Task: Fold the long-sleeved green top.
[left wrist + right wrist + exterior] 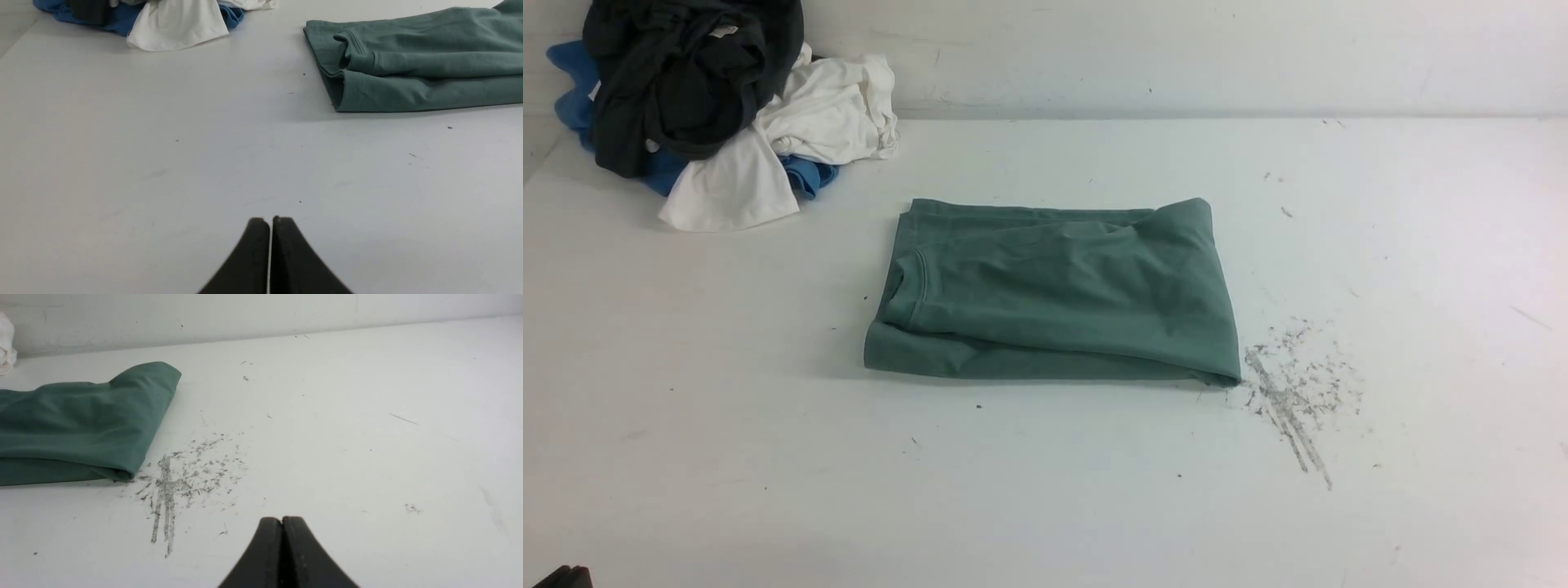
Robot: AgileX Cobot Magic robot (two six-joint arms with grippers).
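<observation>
The green long-sleeved top point(1054, 294) lies folded into a flat rectangle in the middle of the white table, its neck seam toward the left end. The left wrist view shows its collar end point(408, 61), and the right wrist view shows its other end point(81, 420). My left gripper point(269, 220) is shut with nothing in it, well short of the top on the near left of the table. My right gripper point(282, 519) is likewise shut and holds nothing, on the near right beyond the top's end. Neither arm shows in the front view, apart from a dark corner at the bottom left.
A heap of black point(686, 73), white point(792, 139) and blue point(805, 175) garments sits at the far left corner against the back wall. A patch of grey scuff marks point(1290, 392) lies just right of the top's near corner.
</observation>
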